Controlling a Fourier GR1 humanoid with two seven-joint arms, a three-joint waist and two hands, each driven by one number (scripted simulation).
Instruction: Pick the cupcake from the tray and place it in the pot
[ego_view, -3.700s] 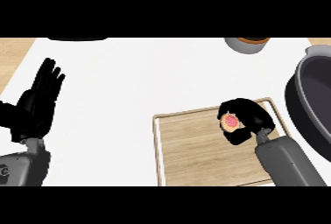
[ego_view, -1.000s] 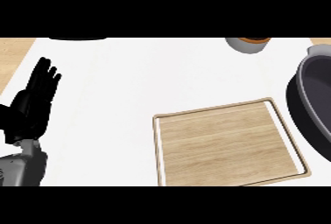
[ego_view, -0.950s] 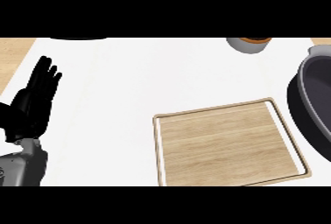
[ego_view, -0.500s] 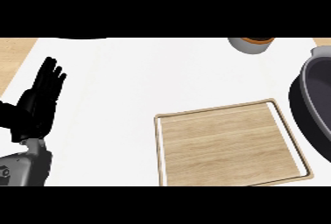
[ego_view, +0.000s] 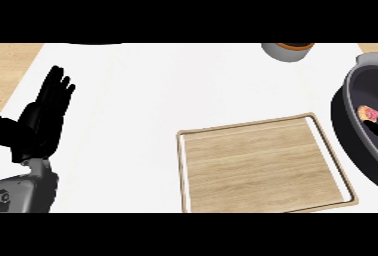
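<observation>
We have our left hand (ego_view: 43, 120) in full sight, down at the left edge of the head view, resting open with its fingers straight and pointing up and away from us. It holds nothing. Its grey forearm (ego_view: 26, 192) comes in from the lower left corner, just beneath the palm. Our right hand shows only its black fingertips, in the pot by the cupcake at the right edge.

Off to the right of that hand, well apart from it across a bare stretch of white counter (ego_view: 170, 85), lies the wooden tray (ego_view: 258, 167). It sits flat, a light square board with a raised rim, turned a little so its far edge slopes upward toward the right. Nothing rests on its surface.

Further right again, past the tray's far-right corner, we see the dark pot (ego_view: 351, 122), cut off by the edge of the view so only its left wall and part of its inside show. Inside it, right at the picture's border, there is a small patch of pink and orange: that is the cupcake (ego_view: 368, 113), in the pot and far from our left hand. Only a sliver of it shows, so we cannot tell whether it stands upright.

Far ahead and to the right of the hand, at the top edge, stands a small grey cup (ego_view: 288, 50) with a brown rim, partly cut off.
</observation>
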